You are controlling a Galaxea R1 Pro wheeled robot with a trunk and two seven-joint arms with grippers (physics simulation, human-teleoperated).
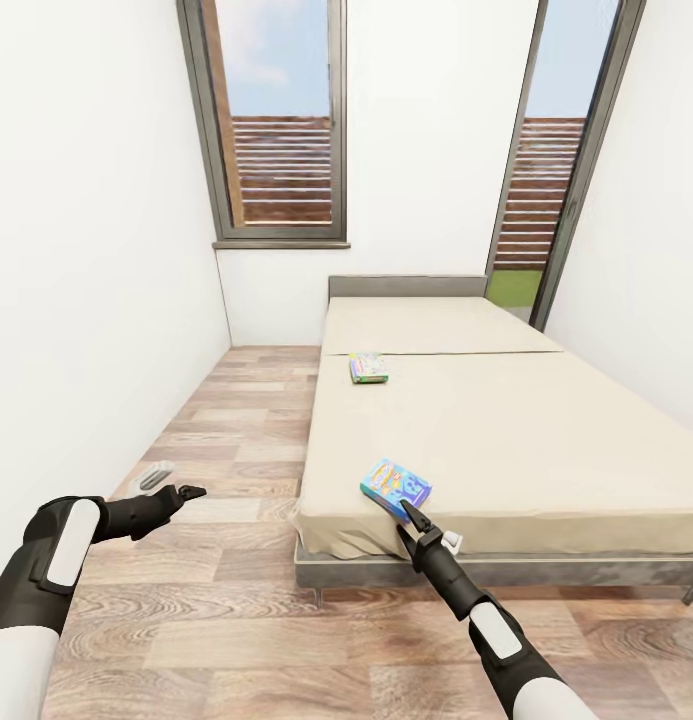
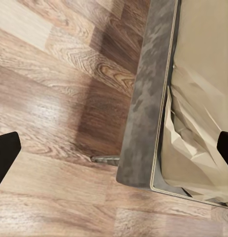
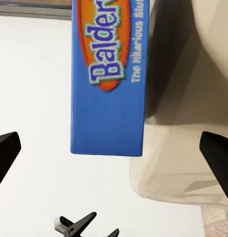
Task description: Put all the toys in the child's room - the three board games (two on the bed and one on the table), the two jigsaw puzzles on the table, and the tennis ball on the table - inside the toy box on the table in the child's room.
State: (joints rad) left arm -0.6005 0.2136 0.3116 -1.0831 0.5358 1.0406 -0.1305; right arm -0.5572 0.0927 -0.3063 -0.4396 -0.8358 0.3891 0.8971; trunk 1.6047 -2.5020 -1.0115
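Still early days: both board games on the bed (image 1: 546,440), blue Balderdash box (image 1: 396,488) near the foot corner, second game (image 1: 368,368) farther up. Right gripper (image 1: 404,512) spread open just short of the blue box; left gripper (image 1: 189,492) open over the floor (image 1: 236,620). No toy box around.

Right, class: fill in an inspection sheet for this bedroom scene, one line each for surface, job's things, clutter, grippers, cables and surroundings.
Surface: the bed has a plain beige sheet, rumpled at the near corner, on a grey frame.
Job's things: a blue board game lies near the bed's near corner; a second board game lies farther up the bed, toward the headboard.
Clutter: none seen on the floor.
Grippers: the right gripper reaches toward the blue game, jaws open, not gripping it; the left gripper hangs over the floor, jaws open, empty.
Cables: nothing seen.
Surroundings: white walls, wood-plank floor, two tall grey-framed windows.
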